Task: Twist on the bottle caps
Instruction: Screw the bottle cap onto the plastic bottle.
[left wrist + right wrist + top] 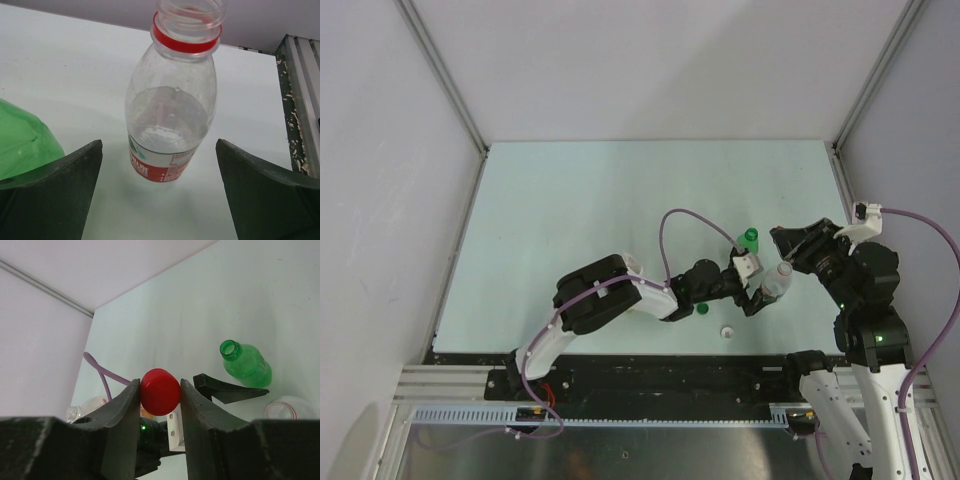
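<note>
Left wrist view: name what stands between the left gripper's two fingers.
The uncapped clear red-labelled bottle stands between the left gripper's open fingers, touching neither, as the left wrist view shows.

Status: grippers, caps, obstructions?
Left gripper open, facing uncapped clear bottle. Right gripper shut on red cap. Green cap, white cap loose on table. Green bottle crowds left gripper.

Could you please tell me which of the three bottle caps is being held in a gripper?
The red cap, clamped in the right gripper; the green cap and white cap lie loose on the table.
</note>
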